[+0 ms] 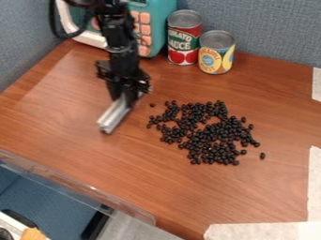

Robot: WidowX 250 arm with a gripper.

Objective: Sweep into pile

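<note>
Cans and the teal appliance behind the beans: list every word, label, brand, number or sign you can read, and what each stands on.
"TOMATO", first letter faint: on the taller can, upper line of its label.
"SAUCE": same can, the line below.
Yellow-labelled can: slanted lettering, too blurred to quote with certainty.
Teal appliance: any marks on its pink buttons are too small to read.

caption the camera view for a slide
End effector holding a grey bar left of scattered black beans on a wooden table.
</note>
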